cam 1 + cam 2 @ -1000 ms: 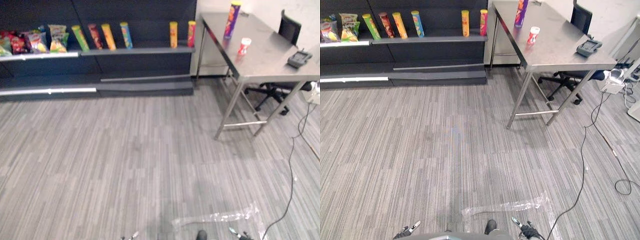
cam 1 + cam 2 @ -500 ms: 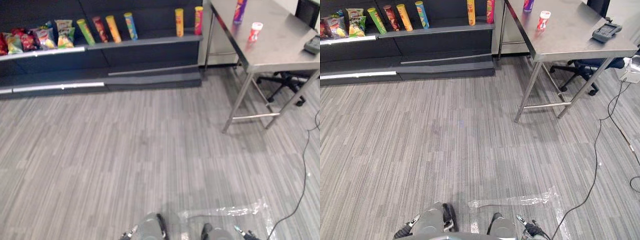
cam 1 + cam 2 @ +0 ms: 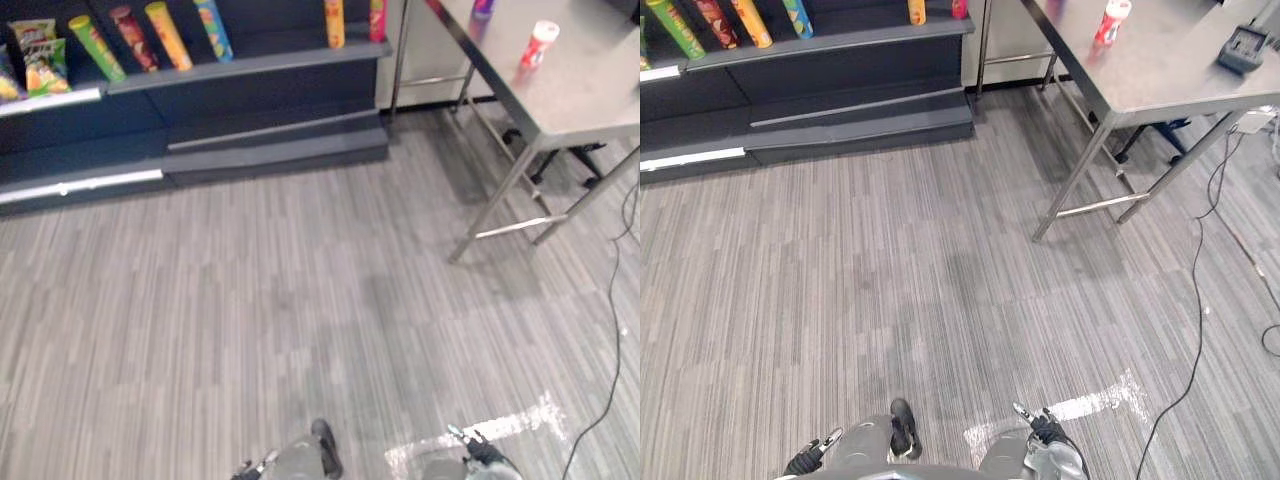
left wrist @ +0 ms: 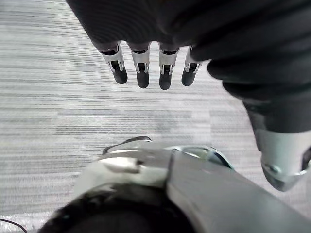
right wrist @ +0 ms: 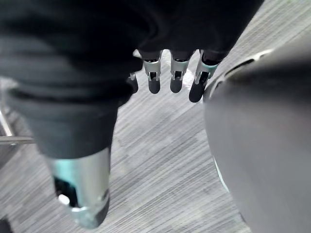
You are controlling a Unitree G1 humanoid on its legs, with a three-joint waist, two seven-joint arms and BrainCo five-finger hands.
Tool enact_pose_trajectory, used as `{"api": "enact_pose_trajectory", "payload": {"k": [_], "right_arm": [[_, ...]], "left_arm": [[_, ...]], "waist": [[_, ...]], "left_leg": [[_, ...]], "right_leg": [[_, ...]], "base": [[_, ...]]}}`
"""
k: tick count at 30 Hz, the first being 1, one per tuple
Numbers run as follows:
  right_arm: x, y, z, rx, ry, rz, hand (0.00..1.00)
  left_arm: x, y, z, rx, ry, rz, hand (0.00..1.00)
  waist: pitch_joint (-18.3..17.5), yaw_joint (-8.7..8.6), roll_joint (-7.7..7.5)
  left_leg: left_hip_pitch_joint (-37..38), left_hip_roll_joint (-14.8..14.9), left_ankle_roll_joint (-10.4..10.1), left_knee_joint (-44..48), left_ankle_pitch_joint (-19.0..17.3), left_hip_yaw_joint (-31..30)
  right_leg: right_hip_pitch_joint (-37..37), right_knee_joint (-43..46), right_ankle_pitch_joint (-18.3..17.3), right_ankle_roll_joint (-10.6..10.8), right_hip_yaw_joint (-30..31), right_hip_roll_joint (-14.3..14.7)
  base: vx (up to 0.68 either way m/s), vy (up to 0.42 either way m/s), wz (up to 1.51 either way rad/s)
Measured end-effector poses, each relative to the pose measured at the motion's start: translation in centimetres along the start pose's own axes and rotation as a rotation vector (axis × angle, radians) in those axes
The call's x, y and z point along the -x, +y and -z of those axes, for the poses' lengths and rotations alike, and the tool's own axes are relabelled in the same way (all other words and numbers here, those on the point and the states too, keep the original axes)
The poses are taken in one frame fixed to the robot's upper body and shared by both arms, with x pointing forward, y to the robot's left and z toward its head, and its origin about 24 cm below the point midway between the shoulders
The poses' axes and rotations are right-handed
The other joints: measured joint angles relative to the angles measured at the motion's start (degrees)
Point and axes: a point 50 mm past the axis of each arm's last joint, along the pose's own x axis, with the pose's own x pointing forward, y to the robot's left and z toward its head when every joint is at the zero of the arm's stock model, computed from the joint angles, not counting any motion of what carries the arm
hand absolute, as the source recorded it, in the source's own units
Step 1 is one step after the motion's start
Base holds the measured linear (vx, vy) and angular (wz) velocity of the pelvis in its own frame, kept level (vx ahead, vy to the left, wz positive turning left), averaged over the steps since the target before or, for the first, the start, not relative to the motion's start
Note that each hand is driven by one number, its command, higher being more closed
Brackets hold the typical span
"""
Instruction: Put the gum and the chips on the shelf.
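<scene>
Left hand point(image 4: 142, 73) and right hand point(image 5: 176, 80) hang empty — fingers straight — above the floor point(image 4: 48, 102).

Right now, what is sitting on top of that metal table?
On the metal table stand a small red-and-white container and a purple tube, its top cut off; a dark device lies further right. The table's far part is out of view.

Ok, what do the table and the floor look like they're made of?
Table: probably brushed steel, going by the dull grey sheen on top and the bare metal legs. Floor: matte grey with fine stripes in plank-like patches, either carpet tile or vinyl; I cannot tell which.
</scene>
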Motion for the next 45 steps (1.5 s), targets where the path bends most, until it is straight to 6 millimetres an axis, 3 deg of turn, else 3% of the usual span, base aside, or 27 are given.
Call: {"api": "enact_pose_trajectory", "payload": {"k": [1, 3, 5, 6, 8, 9, 10, 11, 12, 13, 15, 19, 21, 22, 23, 25, 27, 29, 32, 34, 35, 36, 37, 38, 40, 42, 45], "right_arm": [[0.0, -0.1, -0.4, 0.014, -0.018, -0.001, 0.00], [-0.2, 0.3, -1.1, 0.030, -0.041, -0.016, 0.00], [-0.2, 0.6, -1.5, 0.043, -0.063, -0.027, 0.00], [-0.3, 0.8, -1.8, 0.049, -0.080, -0.035, 0.00], [-0.3, 0.9, -2.1, 0.049, -0.094, -0.039, 0.00], [-0.3, 0.9, -2.2, 0.049, -0.097, -0.038, 0.00], [-0.3, 0.8, -2.0, 0.047, -0.093, -0.033, 0.00], [-0.2, 0.8, -1.6, 0.045, -0.079, -0.032, 0.00], [-0.3, 0.6, -1.7, 0.016, -0.075, -0.021, 0.00], [-0.4, 0.2, -2.2, 0.009, -0.085, -0.007, 0.00], [-0.3, -0.7, -2.1, -0.028, -0.084, 0.028, 0.00], [0.4, -2.5, 0.0, -0.023, -0.014, 0.077, 0.00], [0.5, -2.8, 0.5, -0.042, 0.011, 0.092, 0.00], [0.5, -3.0, 0.7, -0.042, 0.017, 0.098, 0.00], [0.6, -3.3, 0.8, -0.038, 0.022, 0.103, 0.00], [0.8, -3.3, 1.3, -0.035, 0.034, 0.103, 0.00], [0.8, -3.3, 1.4, -0.050, 0.032, 0.109, 0.00], [0.8, -3.4, 1.3, -0.067, 0.030, 0.117, 0.00], [0.6, -2.7, 0.9, -0.105, 0.016, 0.105, 0.00], [0.5, -2.5, 0.7, -0.111, 0.009, 0.101, 0.00], [0.5, -2.5, 0.7, -0.104, 0.011, 0.099, 0.00], [0.5, -2.3, 0.9, -0.089, 0.016, 0.092, 0.00], [0.6, -2.0, 1.3, -0.089, 0.027, 0.084, 0.00], [0.7, -0.9, 2.4, -0.098, 0.065, 0.057, 0.00], [0.7, 0.0, 2.8, -0.106, 0.083, 0.038, 0.00], [0.7, 0.3, 2.9, -0.108, 0.084, 0.030, 0.00], [0.7, 0.1, 2.7, -0.104, 0.077, 0.030, 0.00]], "left_arm": [[-0.1, -0.1, -0.5, -0.025, -0.021, 0.008, 0.00], [-0.3, -0.2, -1.4, -0.063, -0.046, -0.002, 0.00], [-0.3, -0.5, -1.6, -0.071, -0.054, -0.015, 0.00], [-0.3, -0.6, -1.7, -0.066, -0.059, -0.030, 0.00], [-0.4, -0.9, -2.1, -0.041, -0.070, -0.037, 0.00], [-0.5, -1.1, -2.5, -0.027, -0.082, -0.034, 0.00], [-0.5, -1.4, -2.7, -0.015, -0.088, -0.028, 0.00], [-0.6, -1.2, -2.8, -0.016, -0.096, -0.032, 0.00], [-0.7, -1.2, -3.2, 0.011, -0.102, -0.041, 0.00], [-0.6, -1.7, -2.8, 0.031, -0.084, -0.034, 0.00], [-0.6, -1.8, -2.4, 0.037, -0.068, -0.031, 0.00], [-0.7, -1.9, -2.6, 0.075, -0.073, -0.033, 0.00], [-0.7, -2.0, -2.8, 0.110, -0.075, -0.039, 0.00], [-0.7, -1.9, -2.7, 0.149, -0.071, -0.047, 0.00], [-0.7, -1.7, -2.7, 0.165, -0.072, -0.056, 0.00], [-0.6, -1.3, -2.3, 0.186, -0.059, -0.073, 0.00], [-0.6, -1.2, -2.1, 0.201, -0.058, -0.077, 0.00], [-0.6, -1.2, -2.2, 0.225, -0.062, -0.081, 0.00], [-0.5, -1.1, -2.1, 0.222, -0.071, -0.089, 0.00], [-0.5, -1.2, -1.9, 0.221, -0.064, -0.088, 0.00], [-0.4, -1.3, -1.5, 0.222, -0.055, -0.086, 0.00], [-0.2, -1.2, -1.0, 0.225, -0.042, -0.088, 0.00], [-0.2, -1.0, -0.8, 0.222, -0.039, -0.092, 0.00], [-0.1, 0.1, -0.8, 0.206, -0.044, -0.114, 0.00], [-0.2, 0.8, -1.1, 0.192, -0.053, -0.119, 0.00], [-0.1, 1.3, -0.8, 0.183, -0.043, -0.131, 0.00], [0.0, 1.0, 0.1, 0.152, 0.000, -0.114, 0.00]], "waist": [[0.4, -0.31, 0.62], [0.6, -0.39, 0.29], [1.0, -0.56, 0.79], [1.2, -1.33, 0.94], [1.4, -1.58, 1.21], [1.8, -1.56, 1.59], [2.1, -1.74, 1.99], [2.2, -1.78, 1.10], [3.7, -1.10, 1.39], [3.9, -1.10, 2.84], [4.1, -1.61, 3.65], [3.7, -1.57, 3.84], [3.6, -1.54, 3.78], [3.4, -1.55, 4.18], [3.2, -1.48, 4.43], [3.2, -1.25, 3.90], [2.8, -1.30, 4.08], [2.8, -1.17, 4.13], [2.7, -0.59, 3.66], [2.7, -0.57, 3.68], [2.5, -0.52, 4.06], [2.2, 0.01, 3.76], [1.6, 0.20, 3.23], [0.4, 0.32, 0.39], [-0.2, 0.36, -1.42], [-1.4, 0.41, -2.21], [-2.2, 0.78, -1.96]], "left_leg": [[3.1, -0.3, 0.7, -2.0, -0.4, -0.3], [8.3, -0.6, 0.7, -5.0, -0.4, -0.6], [15.3, -1.3, 0.6, -9.3, -0.4, -0.3], [17.0, -1.3, 0.6, -9.7, -0.4, -0.2], [18.5, -1.1, 0.6, -9.8, -0.5, -0.7], [19.4, -0.5, 0.1, -10.5, -0.8, -1.0], [20.5, 0.1, -2.3, -11.9, -2.1, -1.9], [21.3, -0.3, -4.0, -12.8, -2.8, -2.1], [23.5, 0.1, -7.5, -14.2, -3.3, -2.6], [23.5, 1.4, -7.4, -15.1, -2.4, -2.4], [24.2, 2.3, -7.2, -15.3, -1.1, -3.5], [22.9, 4.8, -8.0, -10.4, -0.8, -6.7], [18.5, 6.3, -9.3, -1.4, -0.1, -9.2], [14.7, 7.9, -11.5, 7.9, 1.6, -11.4], [11.0, 9.9, -11.8, 16.9, 5.4, -12.6], [8.0, 12.5, -11.1, 26.9, 13.6, -12.9], [2.8, 14.1, -10.6, 35.4, 7.9, -11.5], [-2.3, 13.7, -8.9, 34.9, 1.7, -7.3], [-6.2, 10.5, -8.3, 16.9, 0.7, -4.5], [-4.9, 7.3, -9.0, -5.5, 7.4, -5.7], [-5.0, 7.0, -9.1, -11.3, 9.5, -7.5], [-5.0, 6.7, -8.2, -10.0, 14.0, -8.3], [-5.0, 6.1, -7.5, -8.7, 14.6, -8.0], [-6.8, 4.9, -5.3, -4.4, 11.9, -7.2], [-8.0, 4.1, -4.5, -0.8, 8.7, -6.9], [-7.2, 2.7, -3.9, 0.3, 6.4, -5.9], [-1.8, 0.8, -1.1, -1.1, 4.2, -1.8]], "right_leg": [[-2.9, 8.4, 1.3, -0.1, 0.2, -0.6], [-6.8, 20.5, -4.8, -1.2, -0.6, 0.4], [-9.4, 23.1, -12.9, -4.3, -5.4, 2.5], [-10.7, 19.8, -14.9, -5.1, -8.5, 3.6], [-12.7, 9.8, -15.1, -5.5, -11.1, 5.5], [-12.7, 1.4, -14.0, -4.4, -11.1, 7.1], [-11.9, -12.2, -10.5, -2.9, -10.4, 9.0], [-11.0, -19.3, -7.4, -2.5, -9.2, 9.1], [-9.5, -21.4, 0.2, -6.6, -8.9, 10.3], [-9.5, -20.7, -1.1, -5.9, -9.3, 11.7], [-11.5, -13.6, -7.7, -6.8, -9.3, 11.4], [-12.2, -6.8, -14.7, -7.0, -11.0, 10.9], [-11.0, -7.3, -15.8, -7.1, -11.7, 11.1], [-9.1, -8.6, -16.1, -7.2, -12.2, 11.7], [-6.8, -9.4, -16.4, -7.4, -12.6, 12.3], [-2.3, -11.1, -17.5, -8.3, -12.6, 13.3], [0.9, -13.3, -18.2, -8.9, -12.5, 13.7], [5.0, -17.1, -17.8, -8.1, -12.4, 13.5], [9.3, -20.4, -17.5, -6.4, -11.2, 12.3], [11.5, -21.8, -18.2, -3.1, -9.7, 10.9], [12.5, -22.2, -18.8, -1.9, -8.7, 10.8], [14.2, -23.4, -19.1, -0.9, -7.4, 10.4], [15.1, -24.8, -19.0, -0.8, -6.9, 10.1], [16.3, -27.6, -17.9, -1.0, -4.8, 9.2], [16.4, -28.6, -14.5, -0.6, -4.4, 8.4], [16.4, -28.2, -11.0, 0.8, -3.1, 6.9], [11.3, -15.9, -7.5, 1.0, 2.1, 3.3]], "base": [[0.29, 0.116, 0.15], [0.34, 0.062, 0.11], [0.37, -0.024, -0.02], [0.29, -0.082, 0.10], [0.30, -0.182, 0.29], [0.39, -0.280, 0.58], [0.35, -0.253, 0.64], [0.36, -0.254, 0.63], [0.29, -0.205, 0.22], [0.35, -0.289, 0.12], [0.27, -0.246, 0.07], [0.23, -0.176, 0.20], [0.24, -0.188, 0.16], [0.23, -0.112, 0.04], [0.25, -0.078, -0.02], [0.32, -0.040, -0.11], [0.33, -0.020, -0.05], [0.33, 0.064, -0.06], [0.31, 0.172, -0.26], [0.38, 0.371, -0.42], [0.33, 0.372, -0.52], [0.38, 0.343, -0.48], [0.42, 0.272, -0.45], [0.44, 0.232, -0.18], [0.41, 0.211, -0.07], [0.37, 0.254, -0.18], [0.34, 0.239, -0.42]]}}
